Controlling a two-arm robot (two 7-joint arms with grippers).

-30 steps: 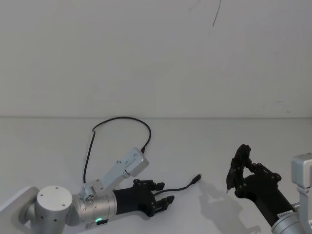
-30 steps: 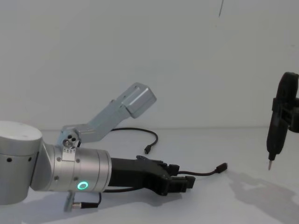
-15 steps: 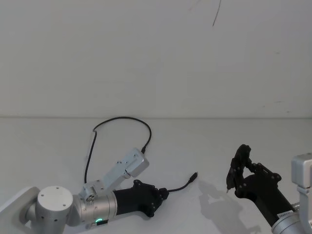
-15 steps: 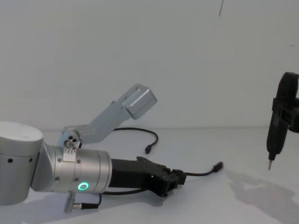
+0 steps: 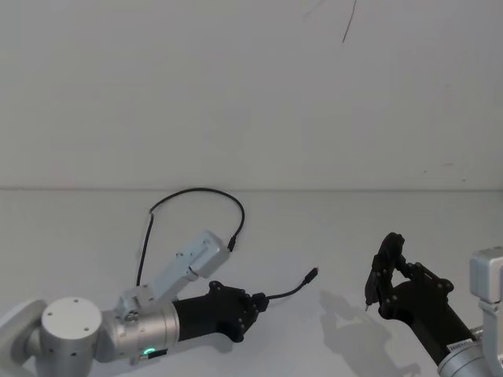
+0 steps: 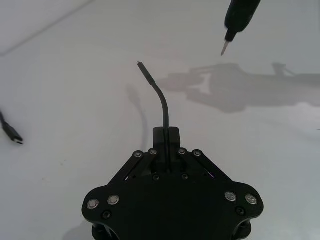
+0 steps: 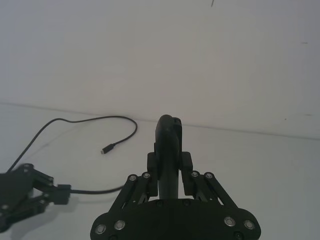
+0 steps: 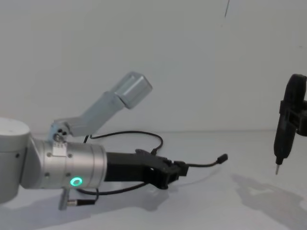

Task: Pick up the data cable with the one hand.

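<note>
My left gripper, low and left of centre in the chest view, pinches the data cable just short of its plug. The right gripper hangs parked at the right edge. Grasp made, I judge; next comes a steady lift.

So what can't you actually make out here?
Head view: the left arm hides the middle of the data cable.
Chest view: the right edge cuts off the right hand gripping the pointed tool.
Left wrist view: the left hand covers the cable's pinched part.
</note>
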